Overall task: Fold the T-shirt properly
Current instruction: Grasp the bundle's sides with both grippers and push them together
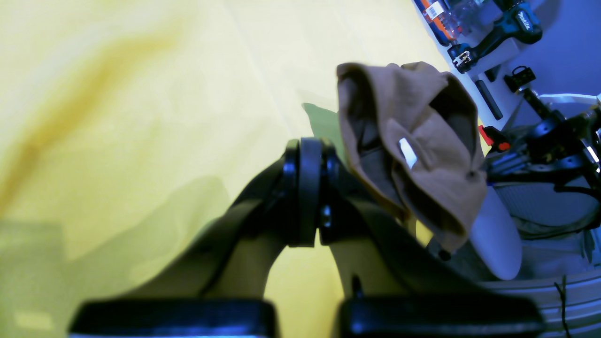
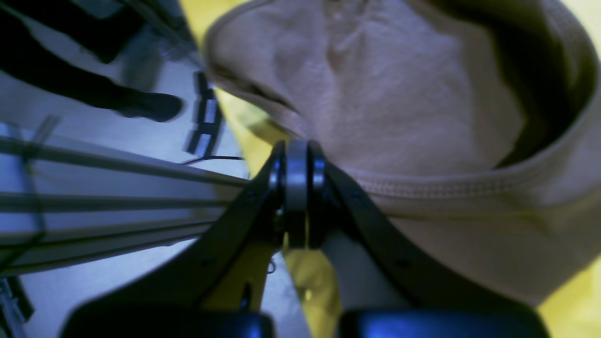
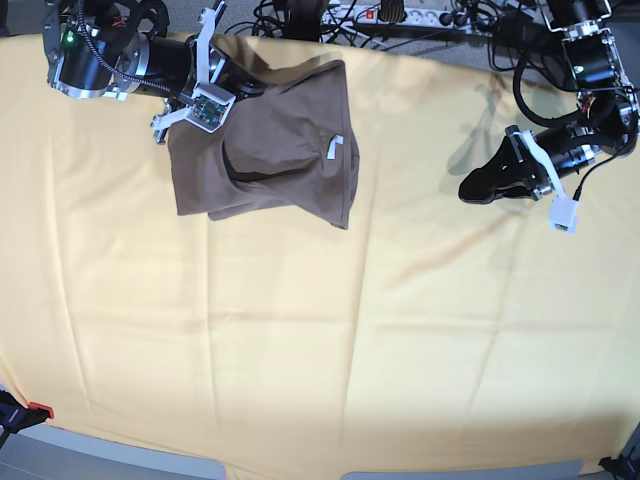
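We see one T-shirt (image 3: 280, 140), bunched near the far left of the one yellow cloth (image 3: 320, 330) in the base view. Two arms are in view. Our right gripper (image 2: 296, 188) has its jaws pressed together right at the shirt's stitched hem, with fabric pinched between them. Our left gripper (image 3: 478, 188), jaws together and holding nothing, hangs over bare cloth well apart from the shirt. One white tag (image 3: 333, 146) shows on the shirt.
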You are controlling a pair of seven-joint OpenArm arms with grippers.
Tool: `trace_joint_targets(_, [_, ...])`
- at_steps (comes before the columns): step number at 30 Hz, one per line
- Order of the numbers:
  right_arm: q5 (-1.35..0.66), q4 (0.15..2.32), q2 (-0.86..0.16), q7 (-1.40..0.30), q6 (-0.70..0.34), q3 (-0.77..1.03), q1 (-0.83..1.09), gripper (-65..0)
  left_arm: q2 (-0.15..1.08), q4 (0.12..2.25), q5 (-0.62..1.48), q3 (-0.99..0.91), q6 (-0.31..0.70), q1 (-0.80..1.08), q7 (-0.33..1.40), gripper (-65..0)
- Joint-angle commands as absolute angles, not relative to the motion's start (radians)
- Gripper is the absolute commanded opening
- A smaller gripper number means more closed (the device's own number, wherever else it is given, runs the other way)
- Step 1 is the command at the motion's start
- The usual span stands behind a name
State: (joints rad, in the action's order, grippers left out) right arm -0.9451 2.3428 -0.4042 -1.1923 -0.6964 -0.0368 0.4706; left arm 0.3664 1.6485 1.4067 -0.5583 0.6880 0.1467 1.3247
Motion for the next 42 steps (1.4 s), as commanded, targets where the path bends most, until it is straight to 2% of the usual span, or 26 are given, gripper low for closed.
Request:
trace_joint_targets(1, [-0.978,2.356,-0.413,-1.175,-0.698,-0.033,0.471,-65.0,0.382,1.664,1.434,-0.565,0.688,0.135,1.305,-65.0])
trace_joint_targets(8, [-0.987,2.356,-0.413,-1.164,-0.698,-0.033,0.465,-65.0,0.382,1.665,1.474,-0.565,0.688,0.135,1.306,-65.0])
trace_joint_targets(9, [-0.988,2.356,-0.413,-1.162,-0.698,-0.033,0.465,-62.9,0.382,1.665,1.484,-0.565,0.688,0.135,1.306,-65.0])
trace_joint_targets(12, [-0.988,2.356,-0.413,-1.132,-0.698,-0.033,0.444,-35.1,0.382,1.666,1.484,-0.565,0.693,0.135,1.313,-65.0])
trace_joint_targets(13, [-0.987,2.356,-0.413,-1.126,-0.698,-0.033,0.435,-28.6,0.382,1.666,1.484,-0.565,0.698,0.135,1.321,-65.0])
trace_joint_targets(14, [-0.987,2.356,-0.413,-1.126,-0.698,-0.032,0.422,-25.5,0.383,1.668,1.484,-0.565,0.698,0.135,1.335,-65.0])
trace_joint_targets(15, [-0.987,2.356,-0.413,-1.126,-0.698,-0.032,0.406,-25.4,0.383,1.669,1.484,-0.565,0.698,0.135,1.343,-65.0])
trace_joint_targets(19, [-0.969,2.356,-0.412,-1.124,-0.698,-0.016,0.345,-26.1,0.387,1.696,1.484,-0.565,0.698,0.135,1.343,-65.0])
trace_joint_targets(20, [-0.951,2.356,-0.412,-1.116,-0.698,-0.004,0.331,-28.1,0.388,1.713,1.484,-0.565,0.698,0.135,1.345,-65.0])
trace_joint_targets(21, [-0.933,2.356,-0.413,-1.109,-0.698,0.01,0.317,-33.0,0.389,1.734,1.484,-0.565,0.698,0.135,1.344,-65.0])
trace_joint_targets(22, [-0.914,2.356,-0.413,-1.1,-0.698,0.026,0.303,-40.6,0.389,1.759,1.484,-0.565,0.698,0.135,1.344,-65.0])
trace_joint_targets(24, [-0.868,2.356,-0.413,-1.058,-0.698,0.053,0.283,-60.1,0.388,1.82,1.484,-0.562,0.698,0.135,1.344,-65.0])
trace_joint_targets(25, [-0.837,2.356,-0.413,-1.023,-0.698,0.064,0.282,-65.0,0.388,1.854,1.484,-0.556,0.698,0.135,1.344,-65.0])
trace_joint_targets(30, [-0.702,2.356,-0.413,-0.857,-0.698,0.068,0.273,-65.0,0.388,2.022,1.484,-0.462,0.698,0.135,1.348,-65.0])
trace_joint_targets(33, [-0.699,2.319,-0.414,-0.856,-0.698,0.059,0.231,-65.0,0.388,2.097,1.482,-0.347,0.698,0.138,1.347,-65.0])
trace_joint_targets(42, [-0.701,2.027,-0.413,-0.861,-0.698,0.001,0.061,-65.0,0.388,2.14,1.23,0.078,0.698,0.138,1.275,-65.0])
